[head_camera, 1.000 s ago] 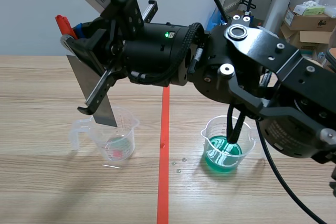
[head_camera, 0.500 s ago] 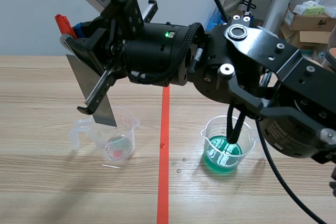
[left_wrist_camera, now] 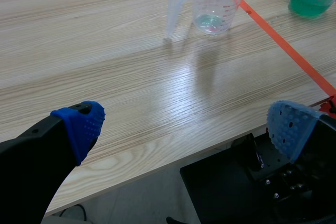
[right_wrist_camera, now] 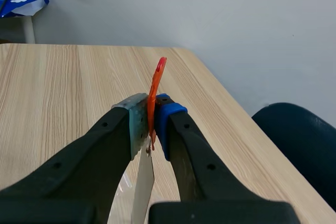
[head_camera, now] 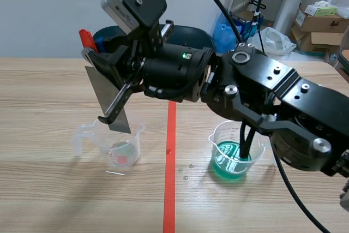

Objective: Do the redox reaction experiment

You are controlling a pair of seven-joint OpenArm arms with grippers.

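Observation:
My right arm reaches across from the right, and its gripper [head_camera: 107, 114] is shut on a grey metal sheet [head_camera: 112, 99] with an orange-red piece [head_camera: 84, 37] at its upper end. The sheet hangs tilted, with its lower edge at the rim of a clear beaker [head_camera: 117, 148] that holds a little liquid. A second beaker [head_camera: 234, 154] holds green liquid at the right. In the right wrist view the fingers [right_wrist_camera: 169, 116] pinch the sheet [right_wrist_camera: 142, 182] and the orange-red piece [right_wrist_camera: 156, 82]. My left gripper [left_wrist_camera: 184, 124] stands open over the table's near edge, far from the clear beaker [left_wrist_camera: 212, 9].
An orange-red tape line [head_camera: 170, 189] runs between the beakers, with small droplets [head_camera: 185, 170] beside it. A black cable [head_camera: 245, 140] crosses in front of the green beaker. Cardboard boxes [head_camera: 322, 20] and a dark chair [head_camera: 185, 34] stand behind the table.
My right gripper has shifted to the right with the metal sheet. The sheet's lower edge now sits nearer the middle of the clear beaker. The beakers have not moved.

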